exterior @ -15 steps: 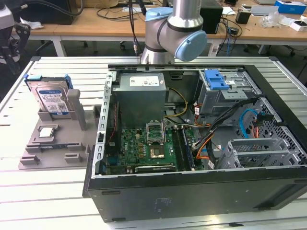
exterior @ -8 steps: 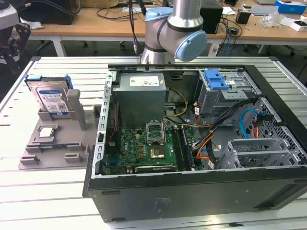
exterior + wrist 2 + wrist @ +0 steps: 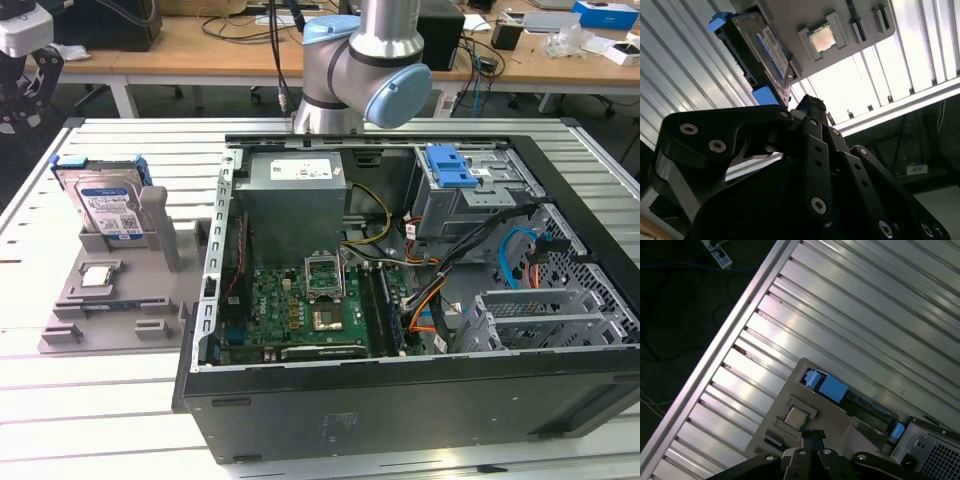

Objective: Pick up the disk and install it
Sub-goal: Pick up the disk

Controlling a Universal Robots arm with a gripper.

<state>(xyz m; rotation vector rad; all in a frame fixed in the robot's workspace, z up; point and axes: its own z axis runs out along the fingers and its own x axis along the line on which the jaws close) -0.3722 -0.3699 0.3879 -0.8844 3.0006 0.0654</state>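
The disk (image 3: 100, 205) stands tilted in a slot of a grey holder (image 3: 120, 310) on the slatted table, at the exterior view's left. It is silver with a blue-and-white label and blue side rails. In the second wrist view the disk (image 3: 767, 47) lies beyond my gripper (image 3: 810, 102), whose black fingers meet at the tip with nothing between them. The first wrist view has my gripper (image 3: 813, 436) well above the holder, with the disk's blue rail (image 3: 832, 388) past the fingertips. Gripper and disk are apart.
An open computer case (image 3: 400, 400) fills the exterior view's right, with a grey drive cage and blue latch (image 3: 452, 166) at its back. A small square chip (image 3: 97, 277) sits on the holder. The table's edge (image 3: 715, 357) drops to a dark floor.
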